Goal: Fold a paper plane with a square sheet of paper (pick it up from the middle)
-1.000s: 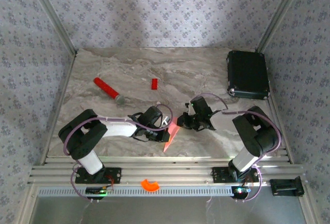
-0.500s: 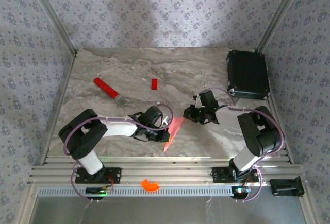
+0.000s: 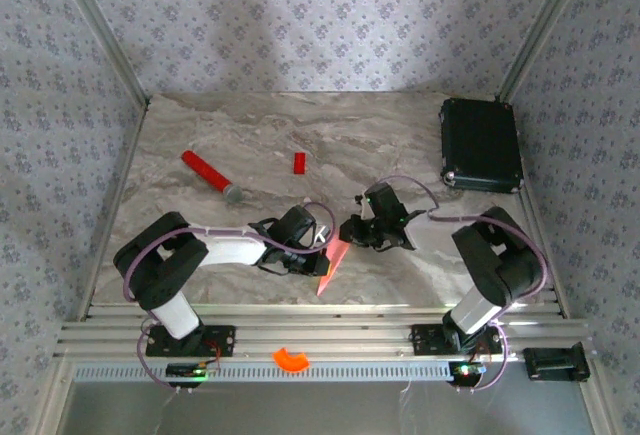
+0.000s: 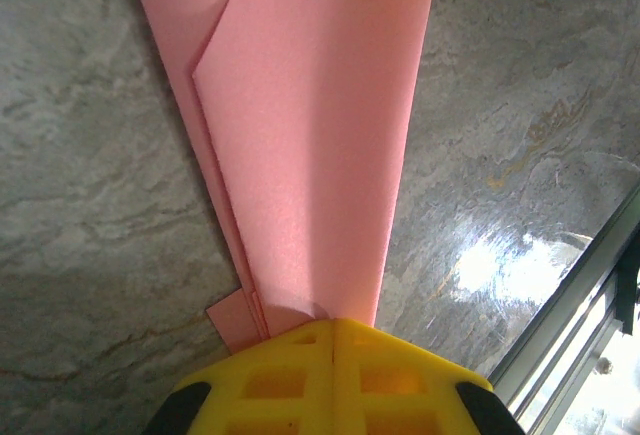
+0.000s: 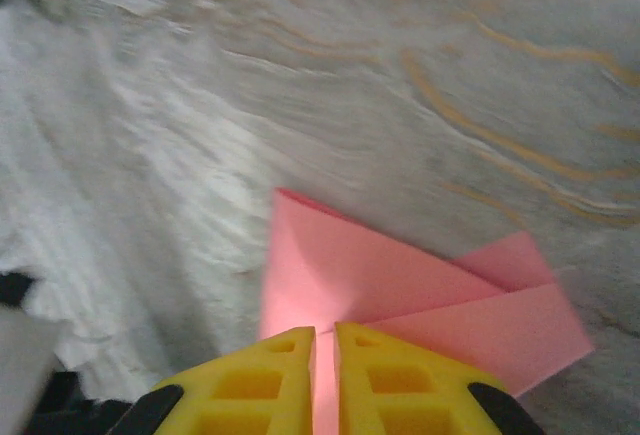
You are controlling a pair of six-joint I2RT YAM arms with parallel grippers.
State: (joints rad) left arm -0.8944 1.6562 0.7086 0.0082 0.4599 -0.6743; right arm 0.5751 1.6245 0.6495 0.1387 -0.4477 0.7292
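Left claw (image 4: 333, 325) pinching paper plane, right claw (image 5: 325, 335) slightly open at it

I see my salmon-pink sheet of paper (image 3: 330, 267) folded into a narrow layered wedge, flat on the table (image 3: 250, 145) near its front edge

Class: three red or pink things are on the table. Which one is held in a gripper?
The folded pink paper, pinched by the left gripper; the red stick and small red block lie free farther back.
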